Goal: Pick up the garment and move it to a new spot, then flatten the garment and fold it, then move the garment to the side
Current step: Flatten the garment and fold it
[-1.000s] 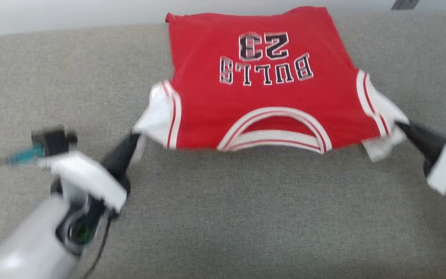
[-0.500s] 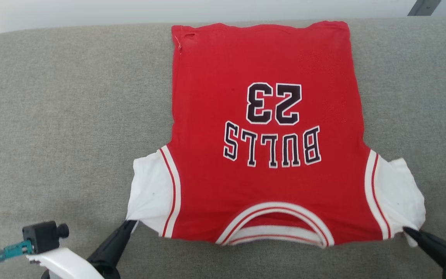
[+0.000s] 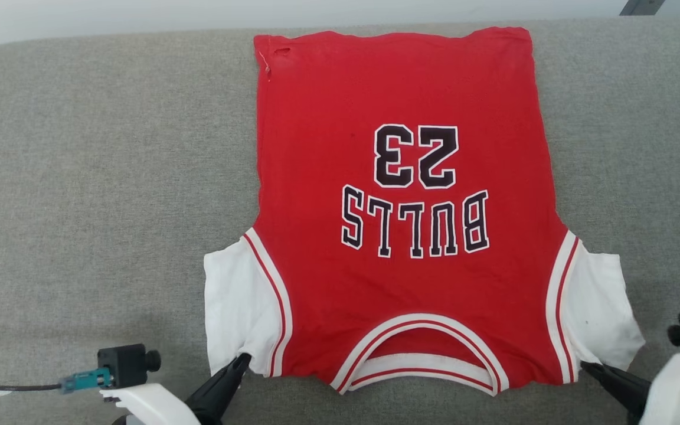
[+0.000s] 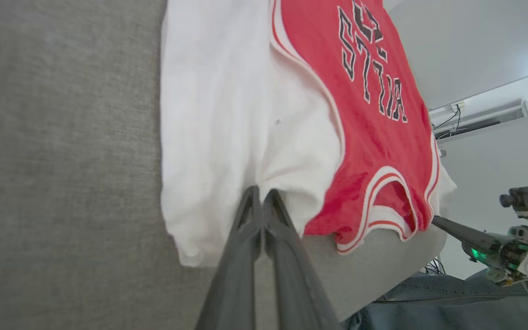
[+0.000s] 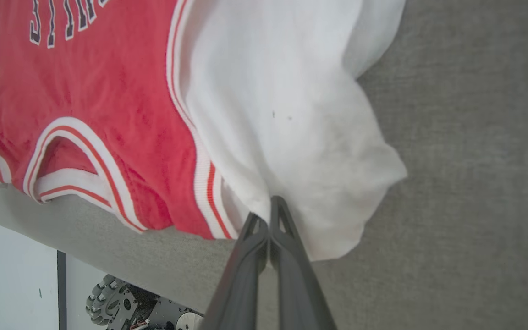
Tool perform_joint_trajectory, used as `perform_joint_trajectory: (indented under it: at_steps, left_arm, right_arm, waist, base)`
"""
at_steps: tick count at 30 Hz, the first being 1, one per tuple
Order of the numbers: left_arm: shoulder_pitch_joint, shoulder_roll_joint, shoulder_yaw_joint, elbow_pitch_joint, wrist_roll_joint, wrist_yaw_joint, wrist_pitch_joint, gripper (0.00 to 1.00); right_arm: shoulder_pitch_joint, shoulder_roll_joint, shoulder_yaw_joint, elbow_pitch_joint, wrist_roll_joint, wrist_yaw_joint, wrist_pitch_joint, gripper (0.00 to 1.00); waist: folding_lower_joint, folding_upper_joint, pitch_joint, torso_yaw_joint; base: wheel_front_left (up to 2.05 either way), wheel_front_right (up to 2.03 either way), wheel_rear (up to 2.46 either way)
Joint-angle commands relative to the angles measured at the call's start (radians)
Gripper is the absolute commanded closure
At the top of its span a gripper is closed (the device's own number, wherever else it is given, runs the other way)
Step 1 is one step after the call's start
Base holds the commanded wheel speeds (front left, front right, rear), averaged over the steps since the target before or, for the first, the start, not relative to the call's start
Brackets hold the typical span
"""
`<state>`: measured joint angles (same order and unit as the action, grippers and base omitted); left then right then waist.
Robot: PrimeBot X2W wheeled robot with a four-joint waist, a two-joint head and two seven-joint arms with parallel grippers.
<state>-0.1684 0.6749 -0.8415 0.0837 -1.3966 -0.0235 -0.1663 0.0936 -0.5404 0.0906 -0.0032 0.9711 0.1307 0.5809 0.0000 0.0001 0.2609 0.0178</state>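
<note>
Head view: the red jersey (image 3: pixel 411 295) lies spread flat, chest side up, on the grey fabric-covered worktop (image 3: pixel 110 177). Its hem is at the far edge and its striped neckline is nearest the robot, so the "BULLS 23" lettering reads upside down. Both white short sleeves splay outward at the near corners. The left hand (image 3: pixel 239 361) comes in low from the bottom left, its dark fingers pressed together at the lower edge of the sleeve on that side. The left wrist view shows the tips clamped on that white cloth, with a crease running up from them. The right hand (image 3: pixel 588 367) mirrors it at the bottom right, fingers likewise closed, and the right wrist view shows the other sleeve bunched where the tips pinch its edge. A small black camera (image 3: pixel 127 365) sits on the left wrist.
</note>
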Motion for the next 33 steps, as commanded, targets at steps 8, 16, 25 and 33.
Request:
perform_joint_trajectory:
  at_steps: [8, 16, 25, 33]
  left_arm:
    - [-0.044, -0.051, -0.011, 0.081, 0.028, -0.036, -0.012, 1.00]
    - [-0.061, -0.081, -0.006, 0.051, 0.071, -0.034, -0.050, 1.00]
    - [-0.132, -0.126, -0.015, -0.004, 0.130, -0.023, -0.049, 1.00]
    - [-0.242, -0.220, -0.059, -0.004, 0.200, -0.048, -0.039, 1.00]
  right_arm:
    - [-0.048, 0.007, 0.001, 0.029, -0.041, 0.000, -0.008, 0.00]
    - [-0.021, -0.096, -0.202, -0.190, 0.031, 0.000, 0.084, 0.00]
    - [-0.457, -0.170, -0.275, -0.065, -0.058, 0.000, 0.190, 0.00]
    - [-1.032, -0.139, -0.119, 0.373, -0.349, 0.000, 0.202, 0.00]
  waist:
    - [0.0000, -0.0001, 0.016, 0.007]
    - [0.0000, -0.0001, 0.048, 0.046]
    - [0.0000, -0.0001, 0.153, 0.109]
    - [0.0000, -0.0001, 0.290, 0.239]
  base:
    - [0.00, 0.00, 0.00]
    - [0.00, 0.00, 0.00]
    - [0.00, 0.00, 0.00]
    - [0.00, 0.00, 0.00]
